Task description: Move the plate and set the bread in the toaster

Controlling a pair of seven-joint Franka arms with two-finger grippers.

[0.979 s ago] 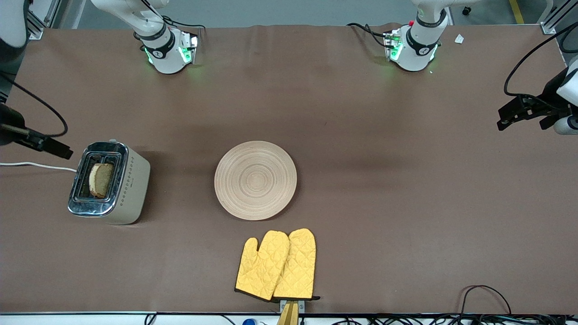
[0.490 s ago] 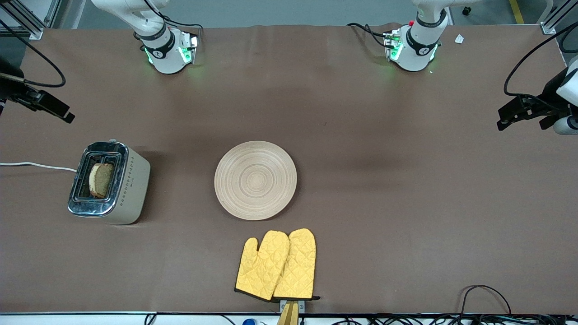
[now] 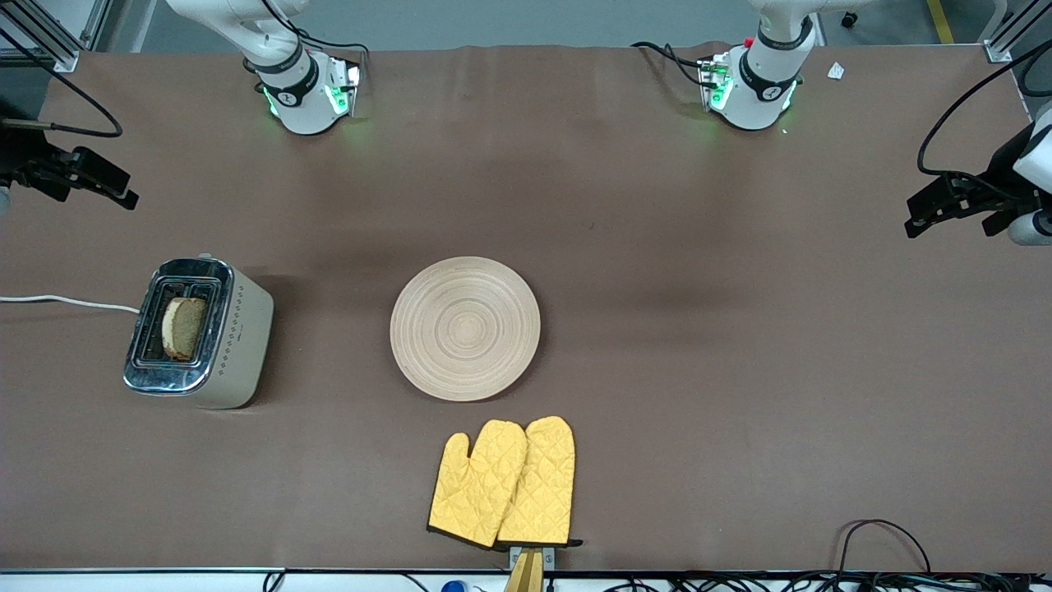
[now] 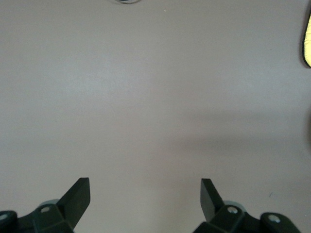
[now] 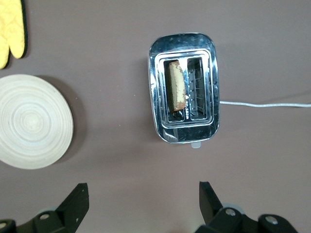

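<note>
The toaster (image 3: pixel 197 331) stands on the brown table (image 3: pixel 699 370) toward the right arm's end, with its white cord (image 3: pixel 66 302) running off the table edge. The bread (image 3: pixel 183 326) sits upright in one of the two slots, the one closer to the plate, and its upper part sticks out above the chrome top. In the right wrist view the bread (image 5: pixel 176 90) fills one slot of the toaster (image 5: pixel 184 87) and the second slot beside it holds nothing.

The plate (image 3: pixel 465 328) lies flat near the middle of the table, well apart from the toaster, and nothing is on it. A pair of yellow oven mitts (image 3: pixel 503 483) lies nearer to the front camera than the plate, close to the table edge, not touching the plate.

The right gripper (image 3: pixel 86 179) hangs in the air over the right arm's end of the table, roughly above the toaster, holding nothing. In its wrist view the right gripper (image 5: pixel 141 204) has its two fingers spread wide apart, with the toaster and the plate (image 5: pixel 33 121) seen below it.

The left gripper (image 3: pixel 945 205) hovers over the left arm's end of the table, well apart from every task thing. In its wrist view the left gripper (image 4: pixel 145 196) also has its fingers spread wide and empty, over bare cloth
</note>
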